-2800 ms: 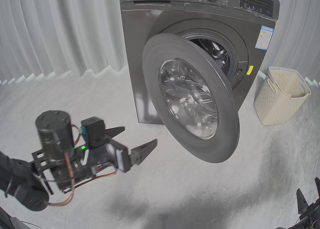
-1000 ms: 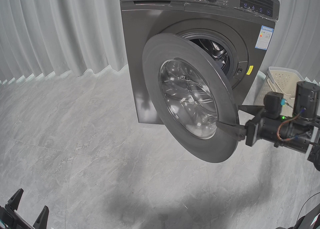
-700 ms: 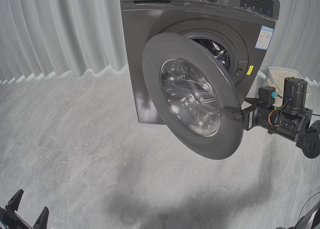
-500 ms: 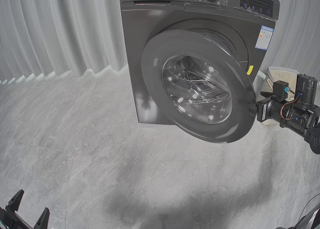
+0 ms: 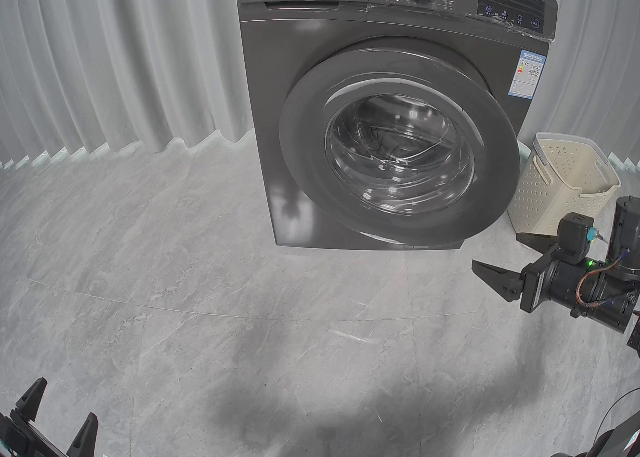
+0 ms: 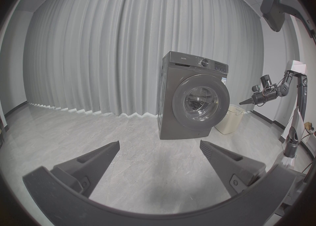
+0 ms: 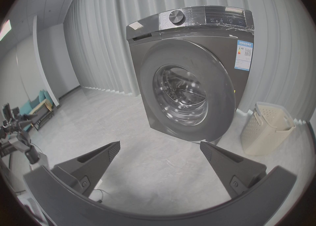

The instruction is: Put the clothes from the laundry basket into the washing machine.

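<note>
The grey washing machine [image 5: 393, 98] stands against the curtain with its round glass door [image 5: 399, 153] slightly ajar. The cream laundry basket [image 5: 567, 178] sits on the floor to its right, and its inside shows bare perforated walls. My right gripper [image 5: 499, 252] hangs open above the floor, below and right of the door and in front of the basket, touching neither. My left gripper [image 5: 67, 400] is open low at the near left, far from the machine. The machine [image 7: 191, 71] and basket [image 7: 266, 127] lie ahead of the open right gripper [image 7: 159, 143]. The left gripper [image 6: 159, 143] is open.
Pleated grey curtains [image 5: 113, 45] run behind the machine. The pale tiled floor [image 5: 220, 318] stretches wide in front and to the left. A sofa [image 7: 36, 103] stands far off in the room.
The right gripper pushed the door round from wide open to nearly shut, then drew back down and away from it. The left arm swung back to the near left corner.
</note>
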Available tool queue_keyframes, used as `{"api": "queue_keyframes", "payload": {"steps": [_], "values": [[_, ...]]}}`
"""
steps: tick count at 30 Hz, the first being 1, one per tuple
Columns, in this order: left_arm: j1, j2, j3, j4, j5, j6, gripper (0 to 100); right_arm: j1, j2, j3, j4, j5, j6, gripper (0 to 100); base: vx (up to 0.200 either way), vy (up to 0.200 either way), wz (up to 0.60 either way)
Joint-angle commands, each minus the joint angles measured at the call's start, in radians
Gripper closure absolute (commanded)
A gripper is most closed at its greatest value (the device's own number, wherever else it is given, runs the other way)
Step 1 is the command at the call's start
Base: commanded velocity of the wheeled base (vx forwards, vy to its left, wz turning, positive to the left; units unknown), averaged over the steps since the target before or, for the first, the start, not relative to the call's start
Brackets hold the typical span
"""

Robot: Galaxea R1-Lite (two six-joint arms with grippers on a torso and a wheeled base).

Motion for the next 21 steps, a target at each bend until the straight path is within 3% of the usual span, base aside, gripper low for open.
{"api": "queue_keyframes", "payload": {"steps": [1, 2, 4, 18, 21], "values": [[-0.001, -0.013, 0.002, 0.001, -0.001, 0.003, 0, 0.050, -0.024, 0.007, -0.003, -0.004, 0.034, 0, 0.000, -0.200, 0.00], [0.000, -0.011, 0.002, 0.001, -0.001, 0.003, 0, 0.062, -0.018, 0.007, -0.003, -0.008, 0.060, 0, 0.000, -0.200, 0.00], [-0.001, -0.013, 0.001, 0.003, -0.002, 0.006, 0, 0.067, -0.009, 0.007, -0.005, -0.008, 0.068, 0, 0.000, -0.200, 0.00], [-0.001, -0.013, 0.001, 0.003, -0.030, 0.006, 0, 0.093, -0.007, 0.004, -0.006, -0.004, 0.071, 0, 0.000, -0.200, 0.00], [-0.001, -0.013, 0.001, 0.004, -0.031, 0.009, 0, 0.116, -0.006, 0.005, -0.006, -0.002, 0.076, 0, 0.000, 0.000, 0.00]]}}
